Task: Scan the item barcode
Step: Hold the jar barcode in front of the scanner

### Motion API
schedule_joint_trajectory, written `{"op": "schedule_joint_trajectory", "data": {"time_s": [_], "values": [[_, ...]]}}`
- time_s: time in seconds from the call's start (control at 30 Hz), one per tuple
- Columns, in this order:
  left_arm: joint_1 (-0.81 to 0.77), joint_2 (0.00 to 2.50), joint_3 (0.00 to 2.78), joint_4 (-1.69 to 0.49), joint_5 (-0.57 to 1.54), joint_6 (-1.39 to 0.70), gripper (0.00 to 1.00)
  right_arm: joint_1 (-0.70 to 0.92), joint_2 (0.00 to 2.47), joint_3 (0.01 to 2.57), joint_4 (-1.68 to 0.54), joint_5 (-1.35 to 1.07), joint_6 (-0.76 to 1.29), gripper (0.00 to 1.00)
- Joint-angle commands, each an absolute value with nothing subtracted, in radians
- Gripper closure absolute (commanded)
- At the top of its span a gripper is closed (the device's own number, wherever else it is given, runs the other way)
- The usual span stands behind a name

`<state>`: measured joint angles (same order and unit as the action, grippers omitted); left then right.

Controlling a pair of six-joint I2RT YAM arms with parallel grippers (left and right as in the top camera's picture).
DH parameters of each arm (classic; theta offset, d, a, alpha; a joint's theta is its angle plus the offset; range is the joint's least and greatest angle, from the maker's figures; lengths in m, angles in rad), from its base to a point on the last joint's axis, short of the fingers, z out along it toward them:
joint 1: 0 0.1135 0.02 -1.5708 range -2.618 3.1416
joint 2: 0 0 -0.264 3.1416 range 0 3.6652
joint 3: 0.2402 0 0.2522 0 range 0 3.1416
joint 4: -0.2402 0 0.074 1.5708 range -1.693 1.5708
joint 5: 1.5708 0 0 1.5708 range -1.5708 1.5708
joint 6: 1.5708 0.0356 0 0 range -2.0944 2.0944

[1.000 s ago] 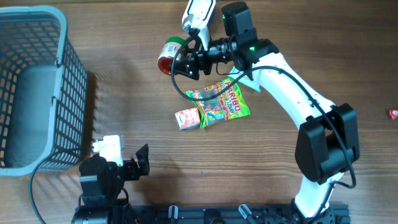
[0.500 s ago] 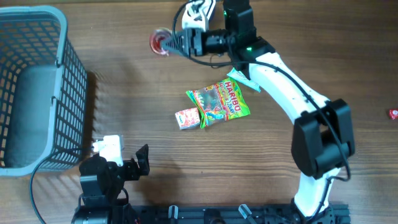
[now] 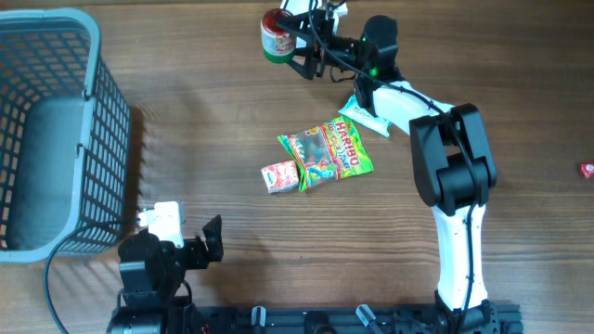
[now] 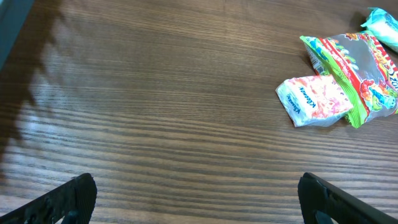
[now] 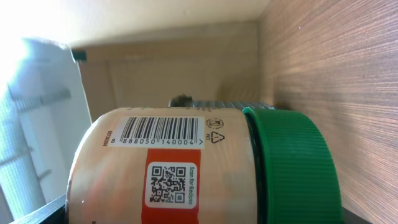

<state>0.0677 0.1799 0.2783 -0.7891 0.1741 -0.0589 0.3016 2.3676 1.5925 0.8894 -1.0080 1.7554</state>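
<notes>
A jar (image 3: 276,35) with a green lid and a red label hangs at the table's far edge, with my right gripper (image 3: 290,44) shut on it. In the right wrist view the jar (image 5: 168,168) lies sideways. Its barcode (image 5: 158,130) faces up and a QR code sits below it, with the lid (image 5: 292,168) to the right. My right gripper (image 5: 199,214) shows only dark finger edges at the bottom corners. A white device (image 3: 303,7) stands just behind the jar. My left gripper (image 3: 210,238) rests near the front edge, and in its wrist view the gripper (image 4: 199,202) is open over bare wood.
A Haribo bag (image 3: 327,153), a small white and red packet (image 3: 281,175) and a teal and white packet (image 3: 364,116) lie mid-table. A grey basket (image 3: 56,130) stands at the left. A small red item (image 3: 586,169) lies at the right edge.
My right arm has carried the jar away from the packets to the far edge, first left, then back right, and turned it. The left arm has not moved.
</notes>
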Motion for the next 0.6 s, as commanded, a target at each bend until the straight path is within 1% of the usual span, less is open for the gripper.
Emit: {"op": "schedule_joint_trajectory", "data": {"time_s": [0.0,0.03,0.13,0.23,0.33,0.43,0.57], "values": [[0.074,0.176,0.279,-0.787,0.186,-0.068,0.0,0.316,2.375,1.607,0.871,-0.885,1.88,0.28],[0.074,0.176,0.279,-0.787,0.186,-0.068,0.0,0.316,2.376,1.607,0.854,-0.852,1.912,0.3],[0.074,0.176,0.279,-0.787,0.186,-0.068,0.0,0.316,2.379,1.607,0.841,-0.746,1.939,0.3],[0.074,0.176,0.279,-0.787,0.186,-0.068,0.0,0.316,2.385,1.607,0.831,-0.642,1.935,0.3],[0.074,0.176,0.279,-0.787,0.186,-0.068,0.0,0.32,2.403,1.634,0.823,-0.598,1.909,0.3],[0.074,0.176,0.279,-0.787,0.186,-0.068,0.0,0.325,2.507,1.785,0.814,-0.601,1.912,0.3],[0.074,0.176,0.279,-0.787,0.186,-0.068,0.0,0.337,2.663,2.004,0.809,-0.63,1.99,0.32]]}}
